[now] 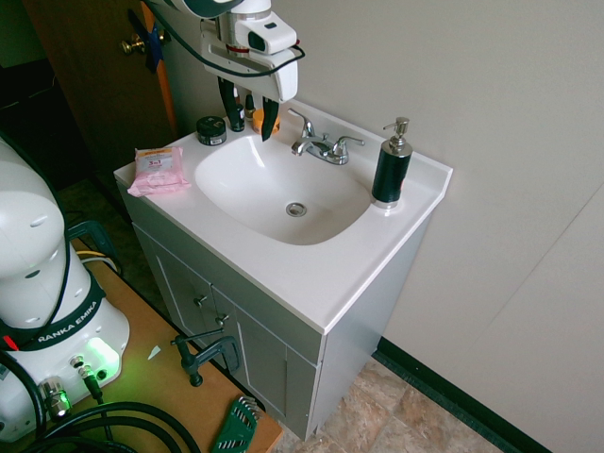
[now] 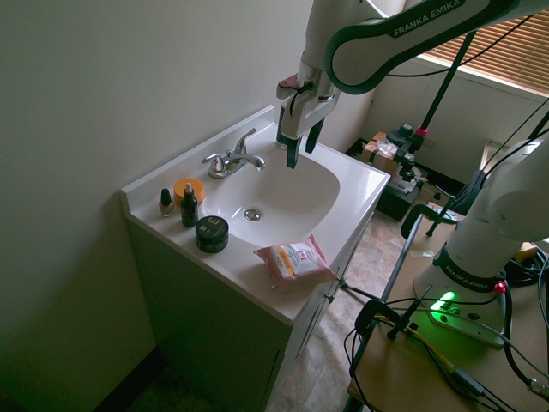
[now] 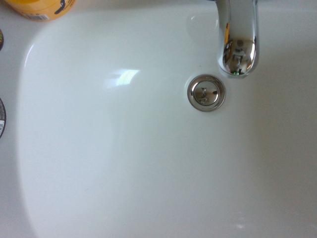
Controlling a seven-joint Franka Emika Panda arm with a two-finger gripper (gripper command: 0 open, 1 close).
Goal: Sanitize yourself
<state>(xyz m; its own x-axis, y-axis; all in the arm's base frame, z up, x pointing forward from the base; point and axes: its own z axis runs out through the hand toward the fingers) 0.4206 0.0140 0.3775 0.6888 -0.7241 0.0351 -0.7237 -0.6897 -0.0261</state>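
Observation:
My gripper [image 1: 249, 121], a white boxy head with two dark tapered fingers and a black cable loop, hangs open above the back of the white sink basin [image 1: 247, 193], just left of the chrome faucet [image 1: 321, 144]. Nothing is between its fingers. From the other side, the gripper [image 2: 302, 148] hovers over the basin [image 2: 292, 202], to the right of the faucet [image 2: 233, 159]. A dark pump dispenser [image 1: 392, 165] stands on the counter right of the faucet, well away from the gripper. The wrist view looks straight down at the drain [image 3: 206, 92] and the faucet spout [image 3: 237, 42].
A pink wipes pack [image 1: 159, 170] lies on the counter's left end, with a black jar [image 1: 210, 130] behind it. An orange jar [image 2: 189, 190] and two small bottles [image 2: 190, 206] stand by the back wall. A wall runs close behind the vanity.

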